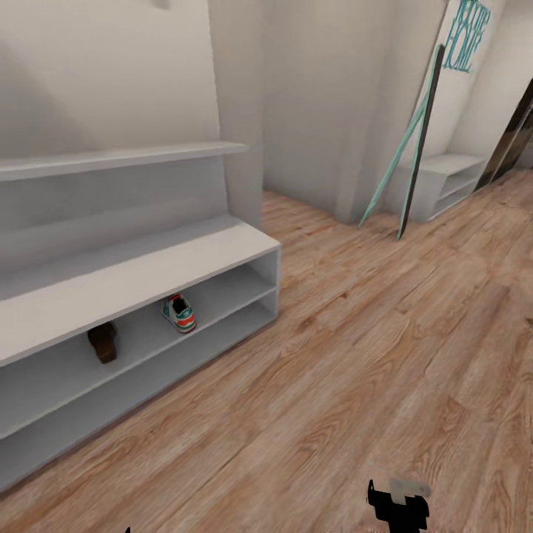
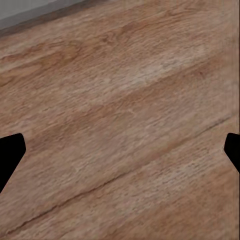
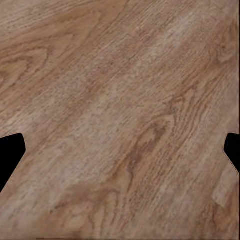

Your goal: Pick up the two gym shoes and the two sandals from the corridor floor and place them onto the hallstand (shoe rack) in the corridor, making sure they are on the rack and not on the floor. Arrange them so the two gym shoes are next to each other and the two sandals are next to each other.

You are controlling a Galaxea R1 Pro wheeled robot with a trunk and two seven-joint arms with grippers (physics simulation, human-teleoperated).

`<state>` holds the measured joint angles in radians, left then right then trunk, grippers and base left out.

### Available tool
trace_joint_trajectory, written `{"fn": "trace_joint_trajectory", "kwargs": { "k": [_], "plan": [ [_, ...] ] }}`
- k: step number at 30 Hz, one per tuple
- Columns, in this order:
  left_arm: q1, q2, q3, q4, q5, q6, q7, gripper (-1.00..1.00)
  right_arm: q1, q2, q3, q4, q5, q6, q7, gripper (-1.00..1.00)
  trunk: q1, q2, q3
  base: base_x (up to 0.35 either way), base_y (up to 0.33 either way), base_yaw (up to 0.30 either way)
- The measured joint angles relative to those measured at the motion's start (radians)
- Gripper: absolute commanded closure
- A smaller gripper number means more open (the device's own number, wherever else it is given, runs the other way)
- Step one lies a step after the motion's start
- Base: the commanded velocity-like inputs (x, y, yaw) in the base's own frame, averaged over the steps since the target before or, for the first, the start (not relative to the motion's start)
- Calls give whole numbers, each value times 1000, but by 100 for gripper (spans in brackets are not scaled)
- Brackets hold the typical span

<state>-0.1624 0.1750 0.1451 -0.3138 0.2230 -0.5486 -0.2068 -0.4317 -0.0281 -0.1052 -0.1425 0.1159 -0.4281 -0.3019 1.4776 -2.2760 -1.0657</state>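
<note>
On the upper open shelf of the hallstand (image 1: 148,275) we see one gym shoe (image 1: 180,313) and one sandal (image 1: 104,342). They stand apart from each other, the sandal deeper toward our left and the shoe nearer the rack's open end. We judge this spacing deliberate: it leaves a bare stretch of shelf beside each, so the missing partner of each pair can go next to its own kind. The second gym shoe and the second sandal lie somewhere outside what we can see, and the stretch of corridor floor (image 1: 355,348) ahead of us carries neither, so about half the job looks done.

Our left hand (image 2: 120,150) hangs over bare planks with its fingers spread wide and nothing between them; a strip of the rack's grey base edges that wrist view. Our right hand (image 3: 120,150) is likewise wide open and empty above the wood. From the head we catch the right arm's dark end at the lower border.

The sandal sits in shadow, so its exact facing is hard to read. The hallstand runs off the left edge. A second low white unit (image 1: 444,181) and a leaning board (image 1: 418,141) stand far down the corridor.
</note>
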Motion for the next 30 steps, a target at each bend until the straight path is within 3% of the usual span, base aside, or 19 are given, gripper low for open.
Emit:
{"fn": "trace_joint_trajectory", "kwargs": {
  "k": [10,30],
  "plan": [
    [0,0,1,-1,0,0,-2,-100,0,3,0,-2,0,0,0,-100,-38,70,31,0,0,-300],
    [0,0,-3,-3,-7,1,-3,-100,0,3,0,-1,0,0,0,-100,-38,70,34,0,0,-300]
  ]
}}
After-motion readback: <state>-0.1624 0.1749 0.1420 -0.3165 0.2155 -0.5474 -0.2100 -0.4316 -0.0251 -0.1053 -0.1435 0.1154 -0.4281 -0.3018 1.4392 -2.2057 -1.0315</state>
